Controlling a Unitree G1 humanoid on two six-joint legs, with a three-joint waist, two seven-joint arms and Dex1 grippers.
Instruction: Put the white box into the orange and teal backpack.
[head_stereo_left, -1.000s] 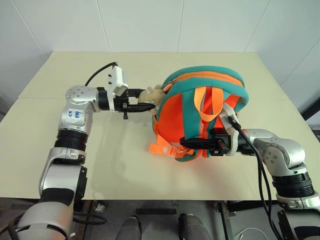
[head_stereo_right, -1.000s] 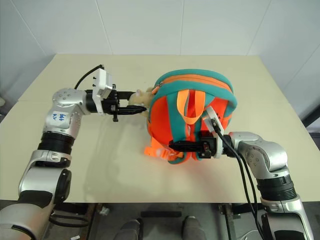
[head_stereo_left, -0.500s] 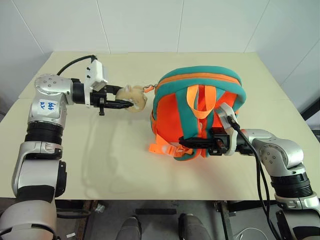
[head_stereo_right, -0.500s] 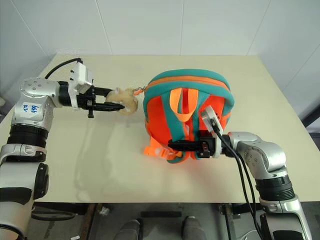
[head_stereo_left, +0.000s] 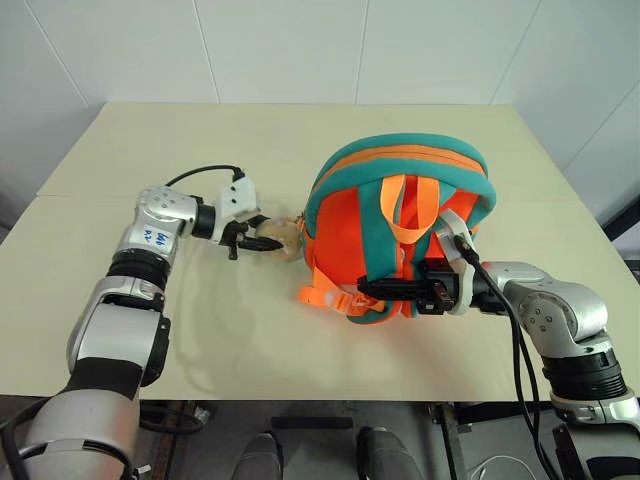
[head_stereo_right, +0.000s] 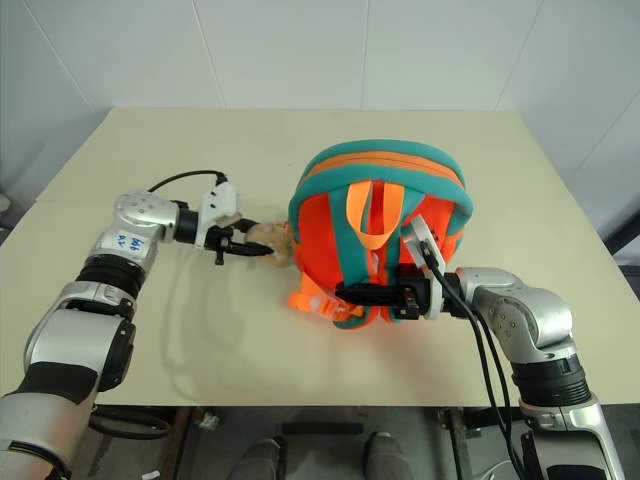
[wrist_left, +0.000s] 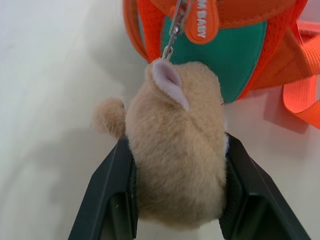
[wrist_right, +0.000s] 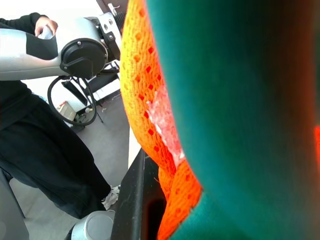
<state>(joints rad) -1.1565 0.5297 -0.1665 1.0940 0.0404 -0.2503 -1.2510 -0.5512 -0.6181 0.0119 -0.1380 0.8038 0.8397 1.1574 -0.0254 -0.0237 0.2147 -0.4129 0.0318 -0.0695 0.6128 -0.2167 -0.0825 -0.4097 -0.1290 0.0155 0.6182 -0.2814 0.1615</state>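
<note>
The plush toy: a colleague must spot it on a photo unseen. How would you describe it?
On the beige table stands an orange and teal backpack. At its side nearest the left gripper, a small tan plush toy hangs from a zipper pull by a metal clip. It is the only furry thing, clamped between black fingers.

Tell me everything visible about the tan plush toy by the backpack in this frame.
The tan plush toy is small, rounded and fuzzy, with a pale pink-lined ear and a little round nub on one side. A metal clip at its top links it to an orange pull tab on the orange and teal backpack. The left gripper is clamped on it, one black finger on each side, low over the table.
</note>
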